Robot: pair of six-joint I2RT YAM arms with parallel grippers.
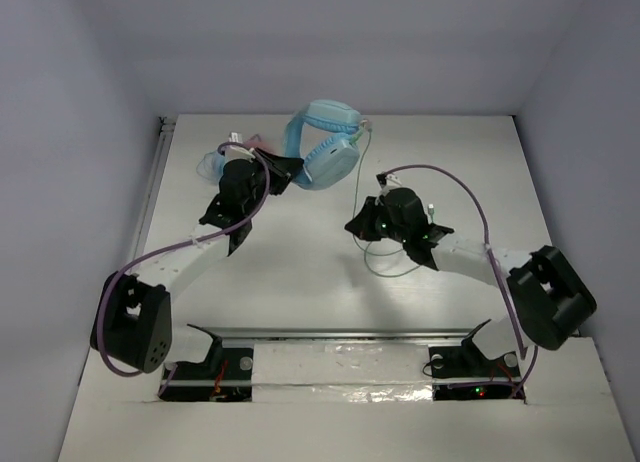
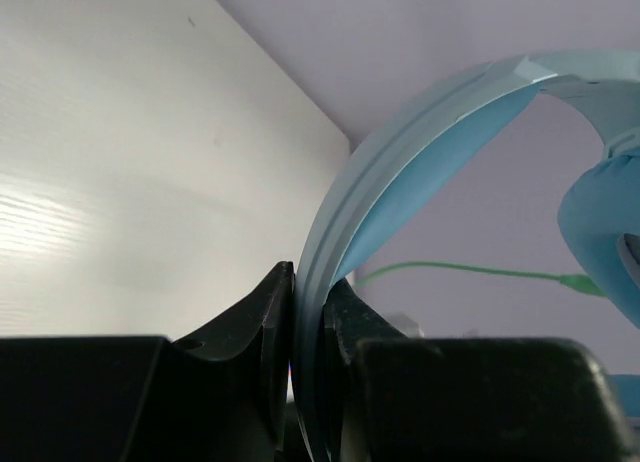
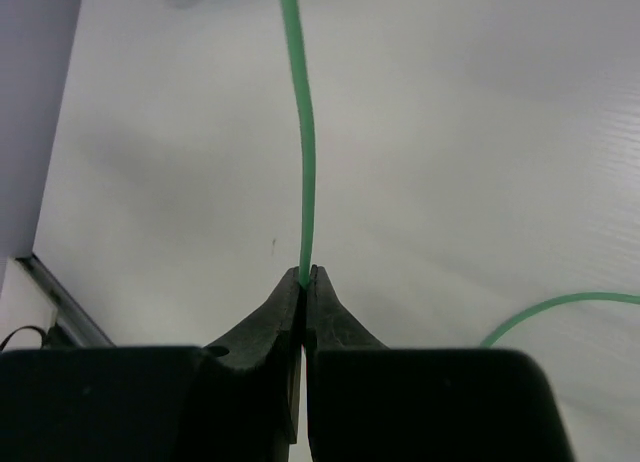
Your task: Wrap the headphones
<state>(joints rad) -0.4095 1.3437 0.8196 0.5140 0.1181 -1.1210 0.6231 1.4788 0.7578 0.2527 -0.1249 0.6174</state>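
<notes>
The headphones sat upper middle of the frame, their band clamped in the left gripper. The right gripper, lower right of them, pinched the cable, which ran straight ahead from its fingertips toward the headphones. Slack seemed to loop behind on the table.

The headphones block the far middle of the counter, with the left claw closed on their band. At 9 o'clock from them a smaller blue-and-pink headset fills the room before the left wall. The green cable runs from them toward 6 o'clock into the pinched right claw, then loops on the counter at 5 o'clock. From 2 to 4 o'clock the counter is free up to the right wall.
</notes>
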